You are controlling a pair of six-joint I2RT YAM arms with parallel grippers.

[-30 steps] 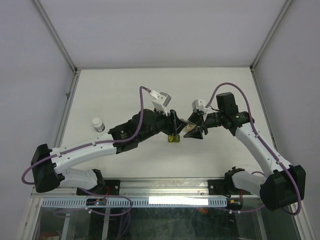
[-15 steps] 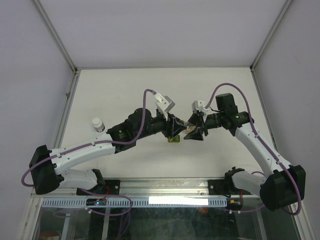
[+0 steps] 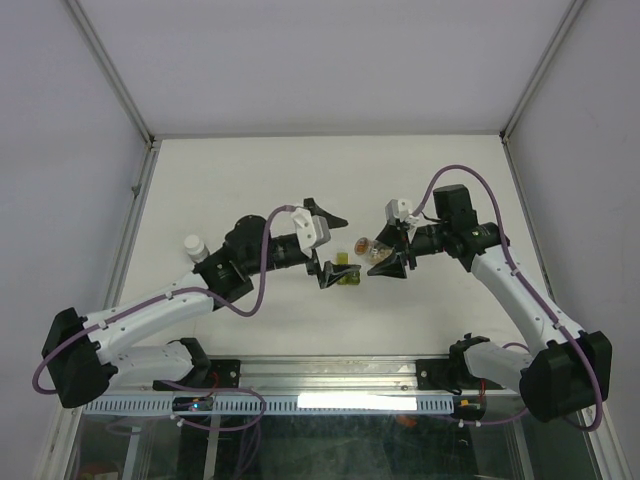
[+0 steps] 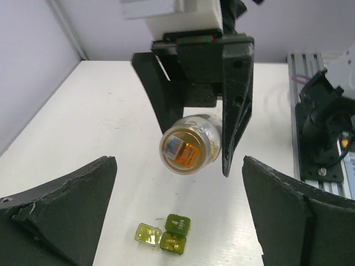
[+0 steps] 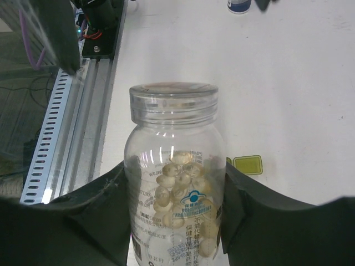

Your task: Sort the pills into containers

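One lid of the green box, low in the left wrist view, reads "4" over a tiny unreadable word. The bottle bears a blue logo and small blue Chinese print, illegible.

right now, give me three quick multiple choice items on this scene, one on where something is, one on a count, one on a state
1. Where is the clear pill bottle?
A. lying on the table
B. in the right claw
C. in the left claw

2. How many small green boxes show in the left wrist view?
A. one
B. three
C. five

3. How does the left claw stand?
A. open and empty
B. shut on the bottle
C. shut on a green box

Answers:
1 B: the right wrist view shows its fingers pressed to both sides of the bottle.
2 B: three lie together on the table.
3 A: its fingers are spread wide, touching nothing.
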